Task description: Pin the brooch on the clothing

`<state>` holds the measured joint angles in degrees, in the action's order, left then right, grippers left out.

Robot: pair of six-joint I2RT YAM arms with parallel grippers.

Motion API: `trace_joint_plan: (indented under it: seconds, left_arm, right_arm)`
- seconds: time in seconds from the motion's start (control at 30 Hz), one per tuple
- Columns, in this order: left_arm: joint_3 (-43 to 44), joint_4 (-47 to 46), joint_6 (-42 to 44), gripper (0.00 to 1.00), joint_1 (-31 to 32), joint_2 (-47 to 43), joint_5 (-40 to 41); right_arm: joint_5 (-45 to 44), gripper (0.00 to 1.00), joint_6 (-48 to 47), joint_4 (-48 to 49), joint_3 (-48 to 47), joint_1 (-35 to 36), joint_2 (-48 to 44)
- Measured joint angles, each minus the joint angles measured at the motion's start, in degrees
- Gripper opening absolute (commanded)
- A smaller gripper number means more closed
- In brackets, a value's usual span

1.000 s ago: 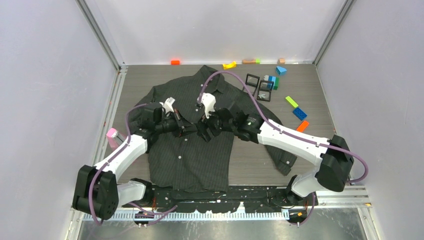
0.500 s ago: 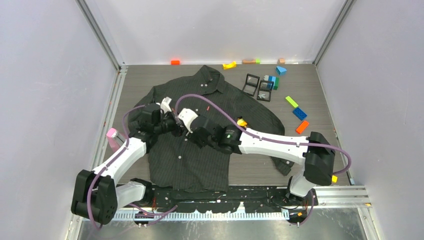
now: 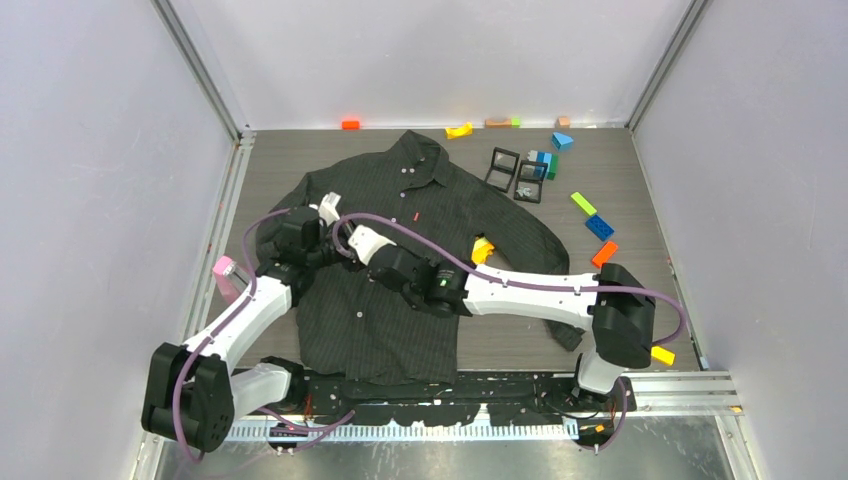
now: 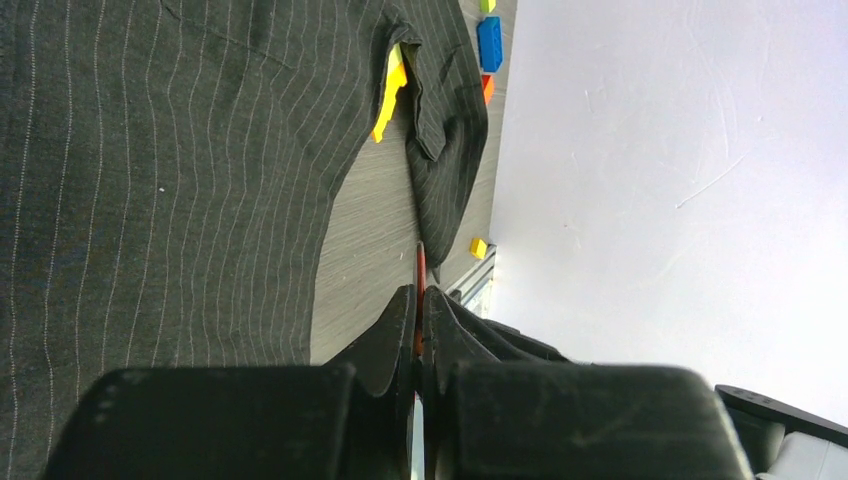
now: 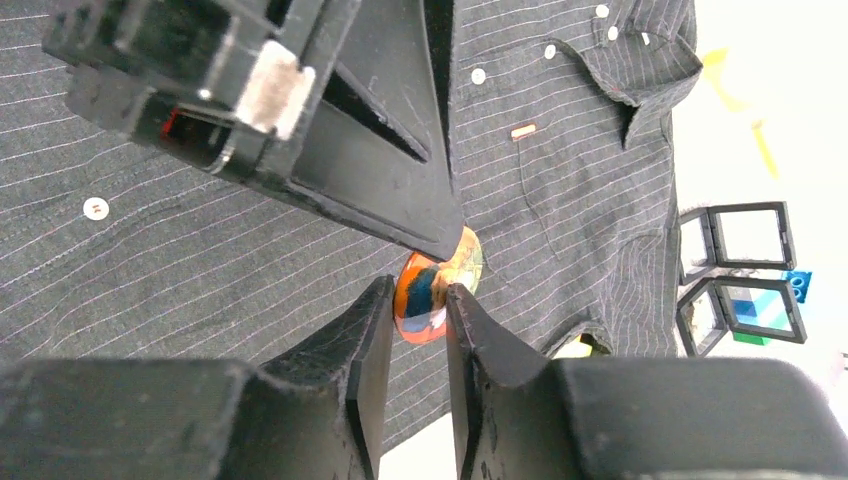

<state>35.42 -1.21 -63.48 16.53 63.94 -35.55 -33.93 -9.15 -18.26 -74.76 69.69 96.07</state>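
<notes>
1. The shirt (image 3: 385, 330), dark with faint pinstripes, lies spread face up on the counter (image 3: 280, 155). Its collar (image 3: 420, 150) is at the far end and its hem is toward the arms' bases.
2. Both arms reach over the shirt's chest, and their claws meet close to its row of white buttons (image 5: 96, 208).
3. The brooch (image 5: 428, 292) is a small round disc, orange with blue and pale patches. It is held over the shirt panel that bears the red tag (image 5: 523, 131), hem-ward of that tag. I cannot tell whether it touches the fabric.
4. The left claw (image 4: 419, 292) has its fingers pressed almost together, with only a thin red-orange sliver between the tips. That sliver is the brooch seen edge-on. In the right wrist view those tips come to a point on the disc's upper rim, so this claw is clamped on it.
5. The right claw (image 5: 420, 292) has its fingers a narrow gap apart. The brooch shows in that gap, and one finger covers part of the disc. I cannot tell whether the fingers actually pinch it.
6. A yellow block (image 3: 483, 248) sits against the shirt, between its body and the sleeve on the right arm's side.
7. Two black square frames (image 3: 518, 170) lie just beyond that sleeve, with coloured blocks (image 3: 598, 225) farther out from the shirt.
8. A pink object (image 3: 225, 268) lies off the shirt's opposite side.
</notes>
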Motion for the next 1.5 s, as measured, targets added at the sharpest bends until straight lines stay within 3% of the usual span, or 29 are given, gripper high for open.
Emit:
trace_joint_plan:
  seconds: [0.1, 0.17, 0.27, 0.43, 0.57, 0.77, 0.97, 1.07, 1.23, 1.5]
  left_arm:
    - [0.0, 0.0, -0.3, 0.00, 0.0, 0.0, 0.6]
    - [0.0, 0.0, -0.6, 0.05, 0.0, 0.0, 1.1]
    - [0.0, -0.2, -0.7, 0.24, -0.2, 0.0, 1.5]
    - [0.0, 2.1, 1.9, 0.66, -1.0, -2.5, 1.5]
    - [0.9, 8.5, 6.0, 0.78, -2.2, -6.8, 3.9]
    - [3.3, 17.6, 15.2, 0.80, -2.8, -13.4, 8.9]
    - [5.2, 19.3, 24.9, 0.80, -2.7, -17.2, 1.0]
    - [5.0, 15.4, 24.3, 0.80, -2.4, -18.8, -5.2]
    - [2.2, -0.3, 15.5, 0.77, -2.0, -20.3, -12.1]
    - [1.9, -11.4, 7.7, 0.50, -1.7, -18.3, -16.6]
  right_arm:
    - [-1.3, 0.05, -1.1, 0.6, 0.0, 0.4, 0.5]
    - [-2.5, 0.01, -1.6, 1.1, 0.0, 0.7, 0.7]
    - [-4.6, 0.01, -1.6, 1.7, 0.1, 0.9, 0.9]
    - [-6.8, 0.01, -0.2, 4.8, 2.1, 0.5, 0.3]
    - [-2.8, 0.01, 4.6, 5.1, 6.1, -3.1, -3.8]
    - [18.8, 0.01, 16.3, 5.8, 10.4, -17.3, -14.1]
    - [49.2, 0.01, 31.7, 14.3, 14.7, -32.4, -20.1]
    - [60.2, 0.01, 39.4, 20.5, 17.0, -34.0, -20.7]
    - [73.5, 0.01, 51.1, 31.5, 19.1, -34.1, -20.7]
    - [82.8, 0.01, 57.2, 37.5, 18.6, -34.0, -21.6]
